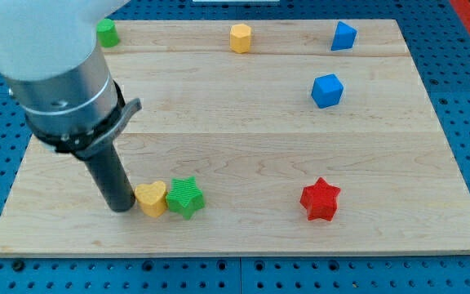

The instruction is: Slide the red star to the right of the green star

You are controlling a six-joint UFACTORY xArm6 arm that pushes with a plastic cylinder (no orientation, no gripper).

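Resting my tip [122, 207] against yellow heart-shaped block [151, 198], itself touching ridged green star block [186, 197], on pale wooden bench [243, 139]; no hand fitted, state not applicable; red star block [321, 199] well right of green, final placement apparently pending.

Pale, matt wooden board [243, 139]; ribbed plastic green star [186, 197]; dark matt rod.

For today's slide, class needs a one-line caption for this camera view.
My tip rests left of the yellow heart, which touches the green star; the red star sits apart to the right.
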